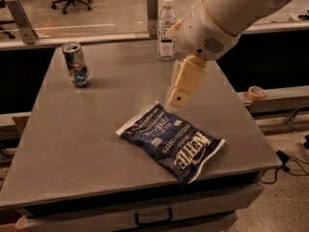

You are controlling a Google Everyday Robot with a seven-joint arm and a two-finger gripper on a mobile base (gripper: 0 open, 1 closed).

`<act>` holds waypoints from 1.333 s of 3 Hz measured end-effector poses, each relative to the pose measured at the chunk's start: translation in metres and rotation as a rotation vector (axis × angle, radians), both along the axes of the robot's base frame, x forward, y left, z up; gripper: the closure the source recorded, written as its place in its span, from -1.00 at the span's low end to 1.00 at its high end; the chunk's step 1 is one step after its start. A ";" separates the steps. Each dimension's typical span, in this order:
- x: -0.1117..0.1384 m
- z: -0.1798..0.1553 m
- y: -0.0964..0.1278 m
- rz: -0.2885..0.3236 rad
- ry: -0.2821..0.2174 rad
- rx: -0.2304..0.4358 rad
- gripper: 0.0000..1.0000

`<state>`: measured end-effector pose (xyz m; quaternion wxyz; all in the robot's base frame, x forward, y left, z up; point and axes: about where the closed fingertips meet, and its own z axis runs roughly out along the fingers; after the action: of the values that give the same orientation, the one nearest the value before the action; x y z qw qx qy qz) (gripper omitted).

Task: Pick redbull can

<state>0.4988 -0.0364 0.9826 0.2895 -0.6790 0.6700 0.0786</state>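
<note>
The redbull can [76, 65], blue and silver with a silver top, stands upright at the far left of the grey table [82, 129]. My gripper [176, 96] hangs from the white arm [227, 13] over the middle of the table, just above the far end of the chip bag. It is well to the right of the can and nearer to me, and it holds nothing that I can see.
A dark blue Kettle chip bag [171, 140] lies flat near the table's front right. A clear plastic bottle [167, 30] with a white cap stands at the far edge. A tape roll [255, 92] sits on a ledge to the right. A glass partition runs behind the table.
</note>
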 end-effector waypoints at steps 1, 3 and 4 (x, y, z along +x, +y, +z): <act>0.000 0.000 0.000 0.000 0.000 0.000 -1.00; 0.042 -0.031 0.055 0.010 0.009 0.230 -1.00; 0.073 -0.047 0.101 0.038 0.000 0.352 -1.00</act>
<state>0.5716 0.0651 0.9357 0.4023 -0.6306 0.6328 0.2000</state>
